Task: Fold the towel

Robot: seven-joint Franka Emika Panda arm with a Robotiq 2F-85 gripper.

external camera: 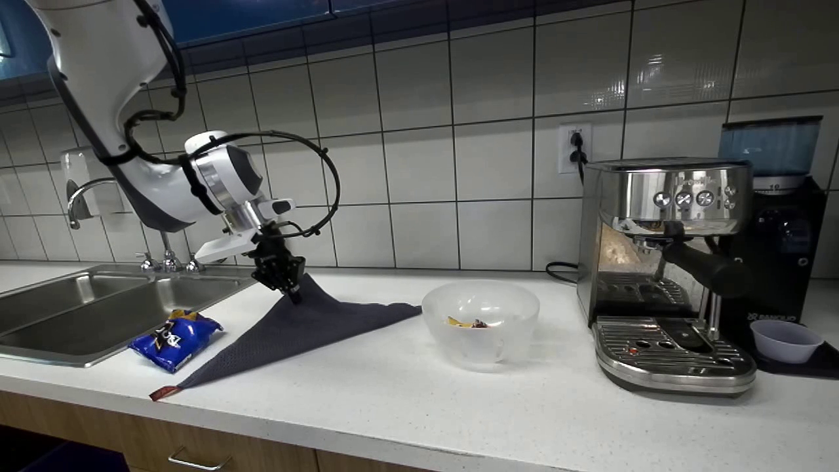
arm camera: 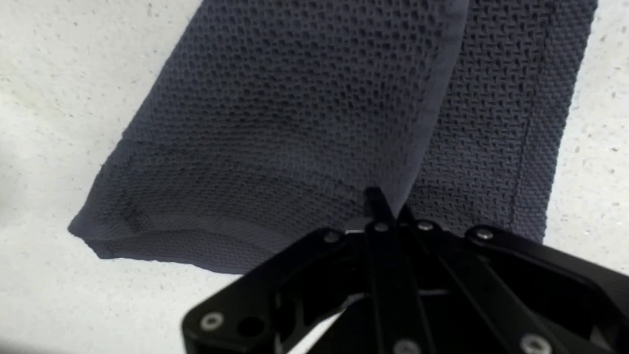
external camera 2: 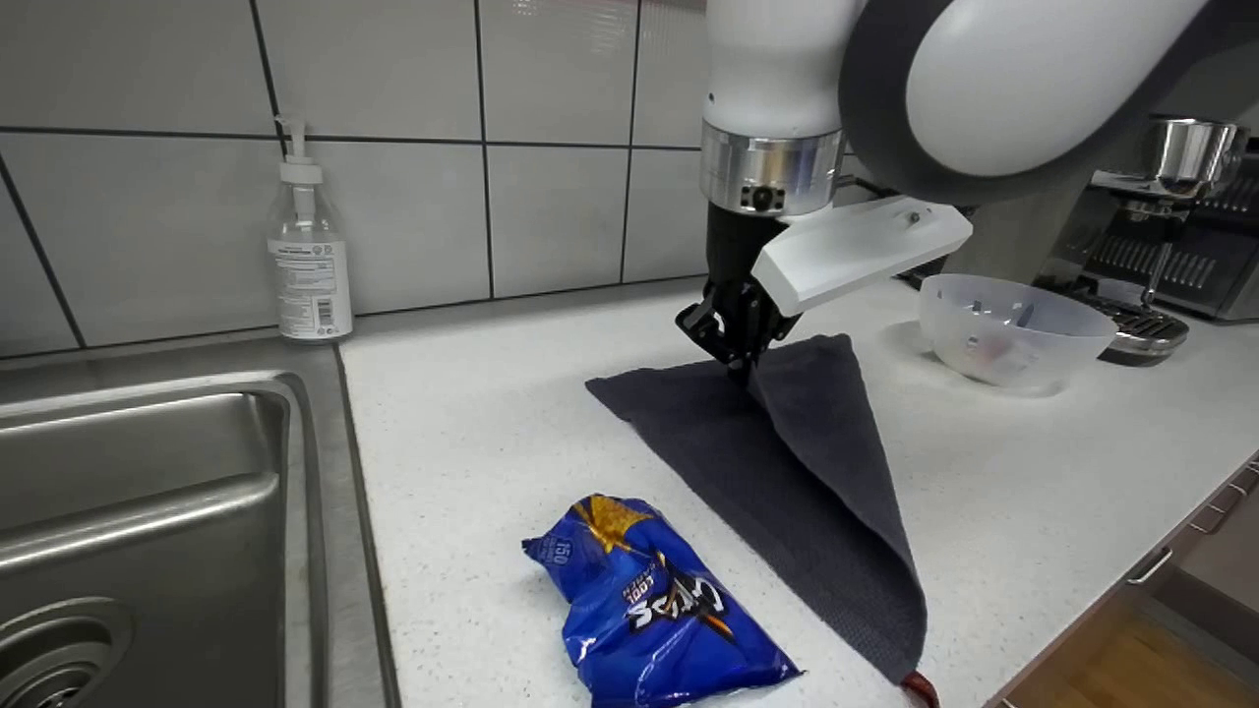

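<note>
A dark grey textured towel [external camera: 328,324] lies on the white counter, with a small red tag [external camera: 164,392] at its front corner. In an exterior view, one part of the towel [external camera 2: 831,423] is lifted and doubled over the flat part. My gripper [external camera: 296,298] points down at the towel's back part, low over the counter; it also shows in an exterior view [external camera 2: 738,372]. In the wrist view the gripper [arm camera: 388,209] is shut, with the edge of the upper layer of the towel [arm camera: 295,108] pinched between its fingertips. The lower layer shows to the right of that edge.
A blue chip bag [external camera 2: 669,619] lies close to the towel, by the sink [external camera: 85,359]. A translucent bowl [external camera: 482,347] with scraps inside stands by the towel's other end. A coffee machine [external camera: 668,196] stands farther along. A pump bottle [external camera 2: 310,265] stands by the wall.
</note>
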